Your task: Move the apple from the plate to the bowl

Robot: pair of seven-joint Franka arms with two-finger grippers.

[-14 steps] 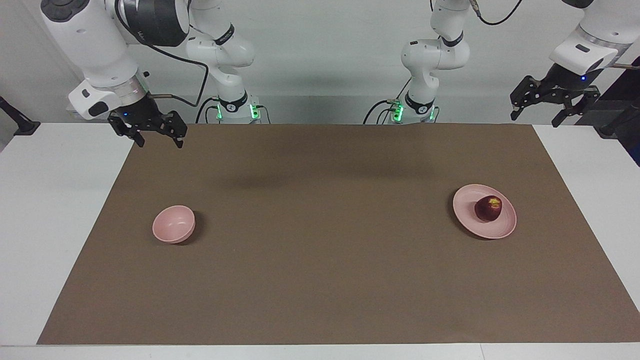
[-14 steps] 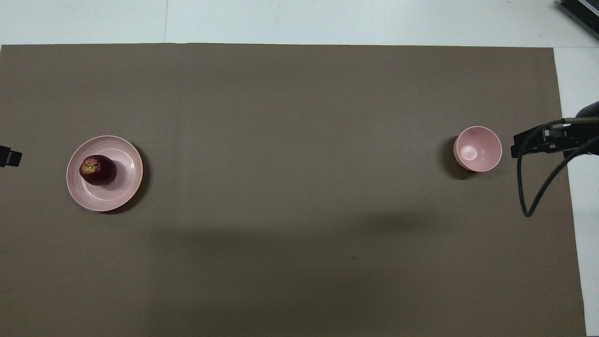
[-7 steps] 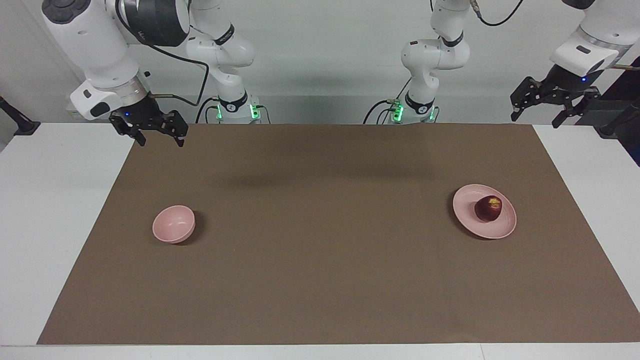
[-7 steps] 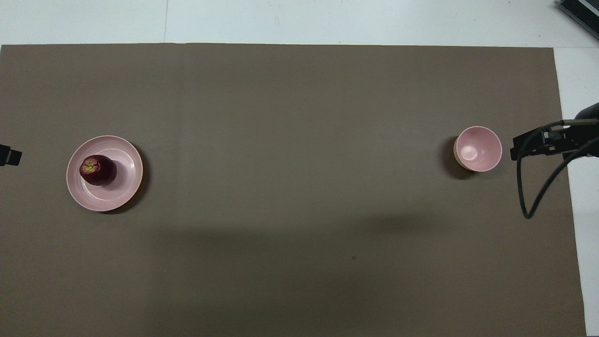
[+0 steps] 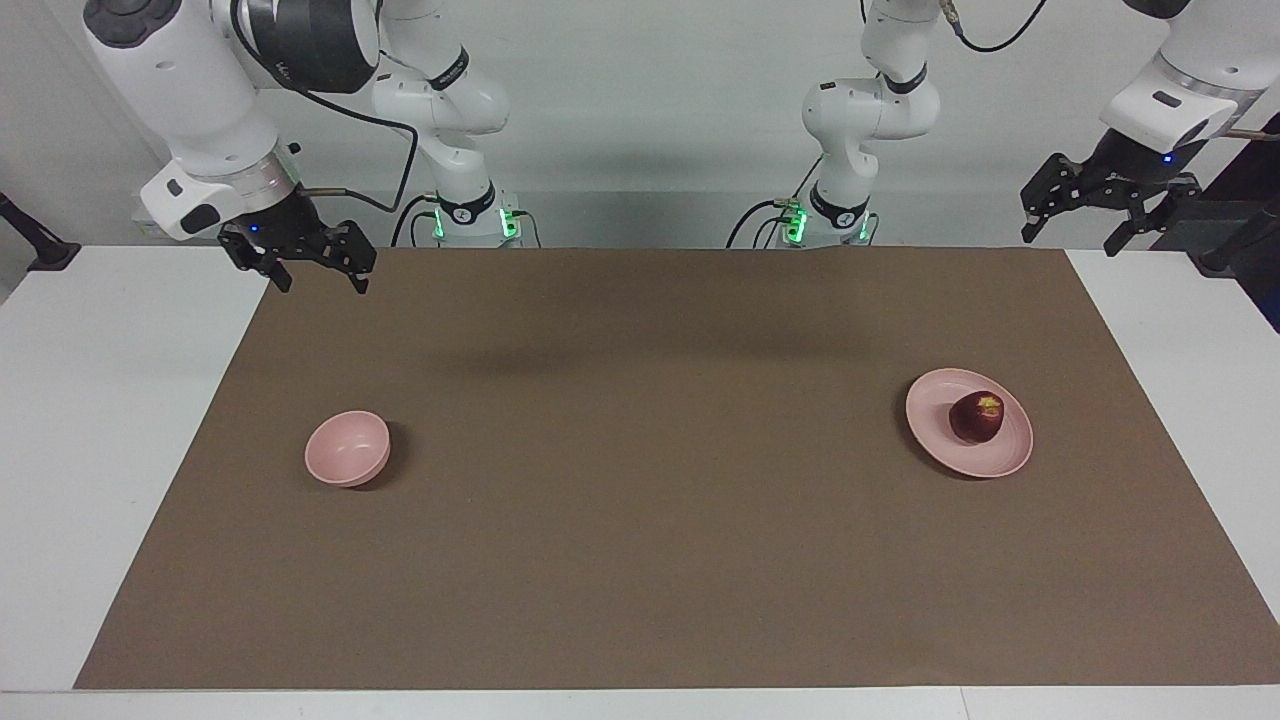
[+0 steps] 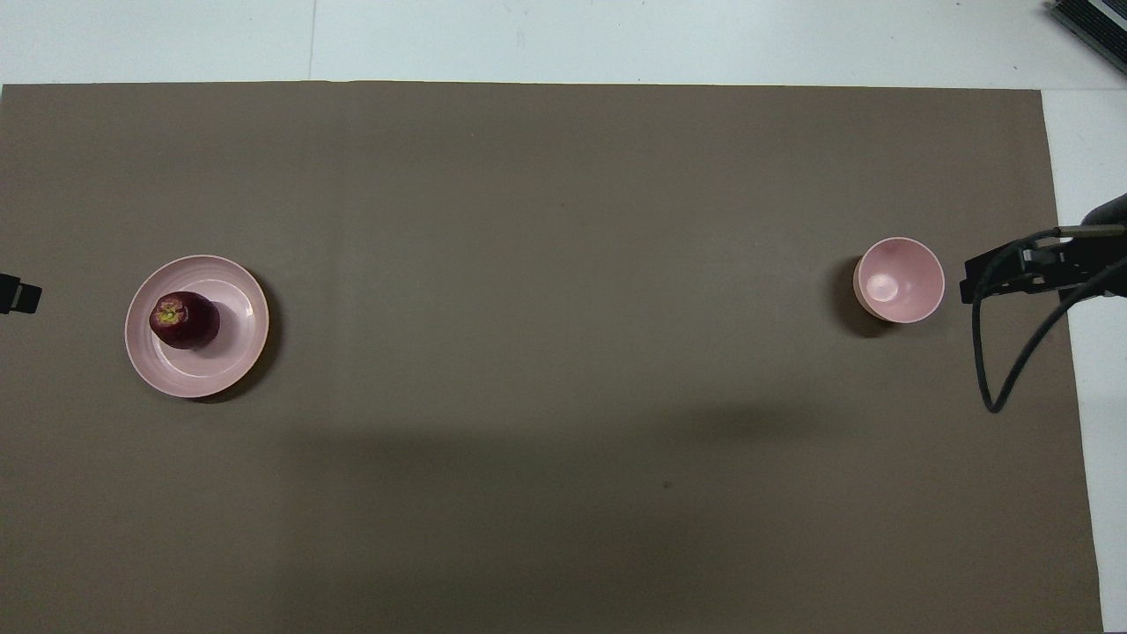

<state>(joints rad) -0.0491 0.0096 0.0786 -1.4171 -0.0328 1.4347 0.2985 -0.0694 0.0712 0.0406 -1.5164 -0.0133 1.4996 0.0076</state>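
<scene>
The dark red apple (image 5: 977, 416) sits on the pale pink plate (image 5: 945, 445) at the left arm's end of the brown mat; both show in the overhead view, apple (image 6: 184, 320) on plate (image 6: 236, 352). The small pink bowl (image 5: 347, 448) stands empty at the right arm's end, also in the overhead view (image 6: 899, 280). My left gripper (image 5: 1070, 240) hangs open and empty over the table's edge beside the mat; only its tip shows overhead (image 6: 18, 293). My right gripper (image 5: 320, 284) hangs open and empty over the mat's edge, beside the bowl in the overhead view (image 6: 1012, 269).
A brown mat (image 5: 640, 520) covers most of the white table (image 5: 100, 420). A black cable (image 6: 990, 370) loops down from the right arm. Both arm bases (image 5: 470, 215) stand at the table's robot end.
Both grippers have shifted only very slightly. The apple, plate and bowl have not moved.
</scene>
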